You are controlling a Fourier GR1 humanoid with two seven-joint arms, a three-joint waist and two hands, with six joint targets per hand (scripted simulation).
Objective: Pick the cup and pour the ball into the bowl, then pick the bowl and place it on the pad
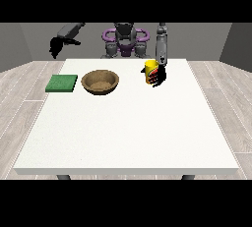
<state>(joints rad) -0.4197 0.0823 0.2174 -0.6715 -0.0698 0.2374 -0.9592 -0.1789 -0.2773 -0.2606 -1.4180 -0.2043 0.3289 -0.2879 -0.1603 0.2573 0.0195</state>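
A yellow cup (149,69) stands upright on the white table (128,123), right of centre near the far edge. The hand at the view's right (158,76) is against the cup's right side, its black fingers curled round the cup. No ball shows from here. A brown wooden bowl (100,81) sits to the cup's left. Further left, at the table's edge, lies a flat green pad (62,83). The hand at the view's left (55,47) hangs raised in the air beyond the table's far left corner, holding nothing, fingers pointing down.
The robot's torso (124,42) stands behind the table's far edge. Grey wooden floor surrounds the table on both sides.
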